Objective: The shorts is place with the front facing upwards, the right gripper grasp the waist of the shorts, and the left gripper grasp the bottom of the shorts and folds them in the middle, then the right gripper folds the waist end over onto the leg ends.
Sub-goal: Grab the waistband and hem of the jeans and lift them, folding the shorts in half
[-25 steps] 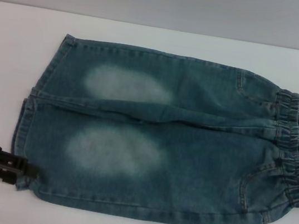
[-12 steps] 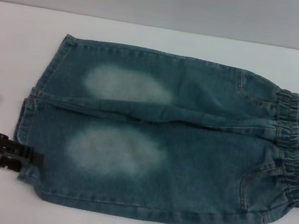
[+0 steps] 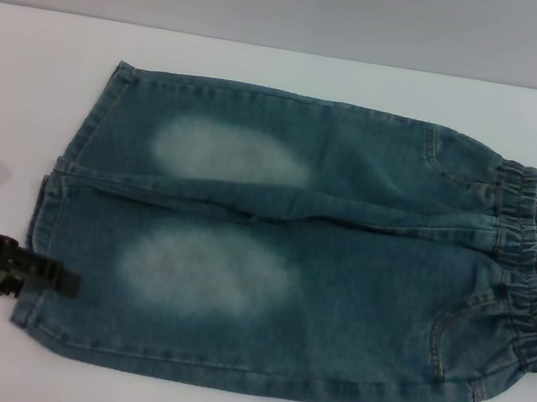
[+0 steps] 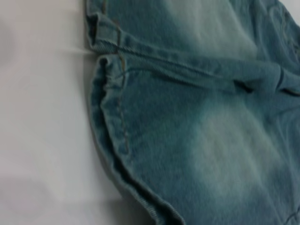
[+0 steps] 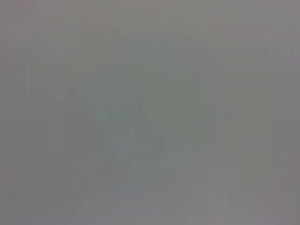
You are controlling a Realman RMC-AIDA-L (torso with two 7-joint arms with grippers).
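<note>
The shorts (image 3: 339,272) lie flat on the white table (image 3: 23,84), front up, with two pale oval patches. The ruffled waist (image 3: 531,271) is at the right. The bottom of the shorts, its two straight leg ends (image 3: 43,218), is at the left. My left gripper (image 3: 66,282) reaches in from the left edge, and its black tip lies over the near leg's hem. The left wrist view looks closely at that stitched hem (image 4: 110,122), which curls slightly off the table. My right gripper is out of view; the right wrist view is plain grey.
The white table runs back to a grey wall (image 3: 298,3). Bare tabletop surrounds the shorts at the left, at the back and along the near edge.
My left gripper has moved right and a little away from me, from over the hem near its corner to farther back along the hem. The near hem corner has shifted slightly.
</note>
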